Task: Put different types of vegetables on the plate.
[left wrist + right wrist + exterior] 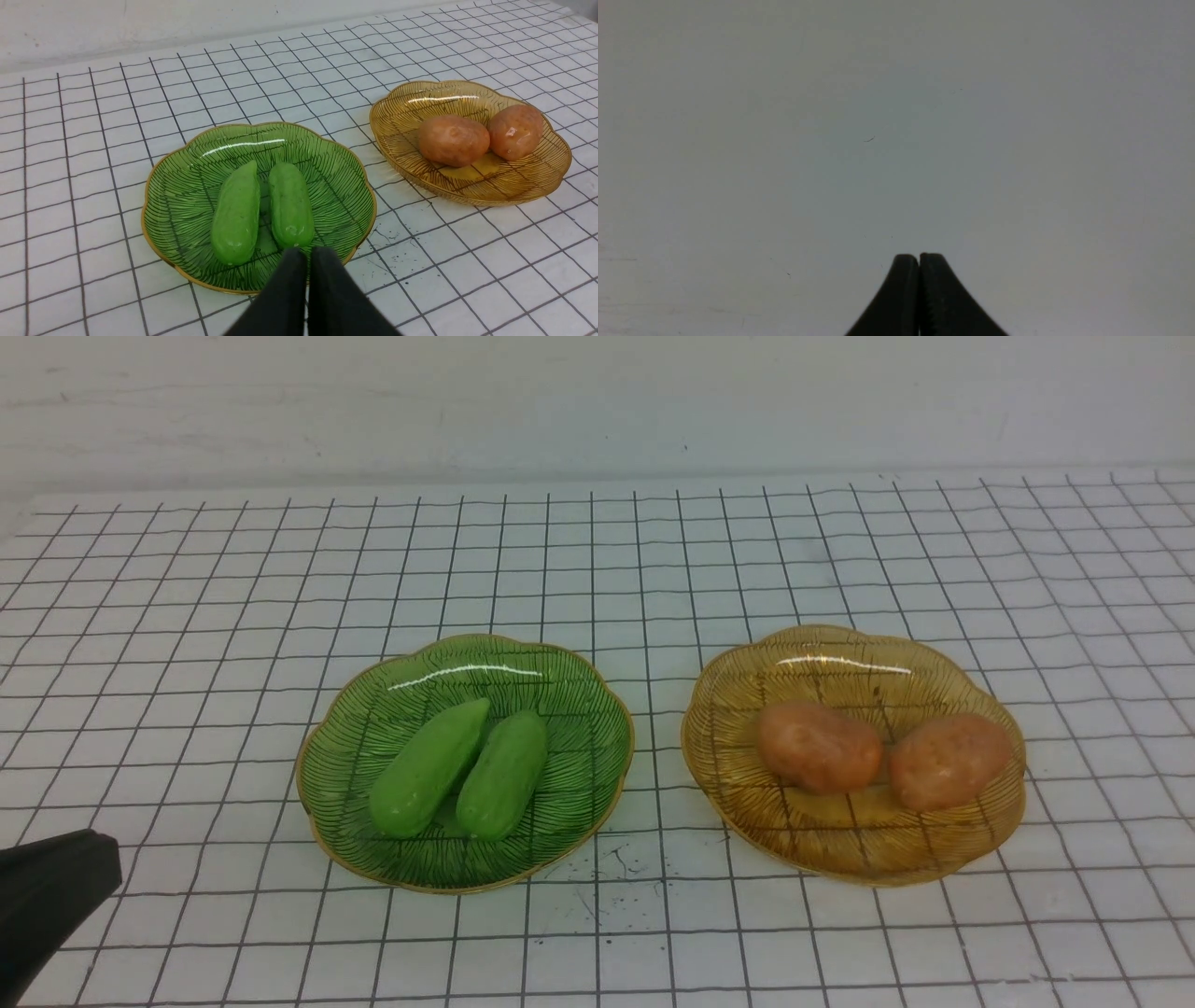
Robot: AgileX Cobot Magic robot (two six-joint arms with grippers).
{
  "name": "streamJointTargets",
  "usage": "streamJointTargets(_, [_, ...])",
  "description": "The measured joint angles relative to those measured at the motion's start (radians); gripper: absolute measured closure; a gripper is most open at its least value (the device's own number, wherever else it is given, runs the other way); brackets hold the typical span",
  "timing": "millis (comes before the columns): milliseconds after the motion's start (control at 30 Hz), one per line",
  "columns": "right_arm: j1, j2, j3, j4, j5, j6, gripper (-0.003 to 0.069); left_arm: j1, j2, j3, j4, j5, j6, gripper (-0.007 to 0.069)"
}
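Two green cucumbers, a pointed one [428, 768] and a blunt one [502, 775], lie side by side on the green plate [569, 681]. Two orange-brown potatoes [819, 746] [948, 761] lie touching on the amber plate [840, 649]. In the left wrist view the cucumbers [236, 213] [291, 204] and potatoes [453, 140] [515, 131] show too. My left gripper [308, 252] is shut and empty, high above the table, well left of the green plate; its black tip [56, 887] shows at the front view's lower left. My right gripper [919, 255] is shut and empty, facing a blank grey surface.
The plates stand side by side on a white tablecloth with a black grid [597, 551]. A white wall [597, 401] runs along the far edge. Small dark specks [607, 873] mark the cloth between the plates at the front.
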Motion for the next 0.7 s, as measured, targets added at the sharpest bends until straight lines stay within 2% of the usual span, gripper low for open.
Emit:
streamJointTargets(67, [0.0, 0.0, 0.0, 0.0, 0.0, 0.0, 0.0674, 0.0, -0.002, 0.01, 0.007, -0.011, 0.0, 0.0632])
streamJointTargets(233, [0.0, 0.0, 0.0, 0.0, 0.0, 0.0, 0.0674, 0.017, -0.093, 0.15, 0.043, -0.179, 0.001, 0.0632])
streamJointTargets(367, [0.0, 0.0, 0.0, 0.0, 0.0, 0.0, 0.0674, 0.069, -0.19, 0.291, 0.055, -0.29, 0.003, 0.0632])
streamJointTargets(500, [0.0, 0.0, 0.0, 0.0, 0.0, 0.0, 0.0674, 0.183, -0.322, 0.525, 0.067, -0.412, 0.037, 0.0632])
streamJointTargets(700, [0.0, 0.0, 0.001, 0.0, 0.0, 0.0, 0.0674, 0.236, -0.383, 0.616, 0.079, -0.39, 0.045, 0.0632])
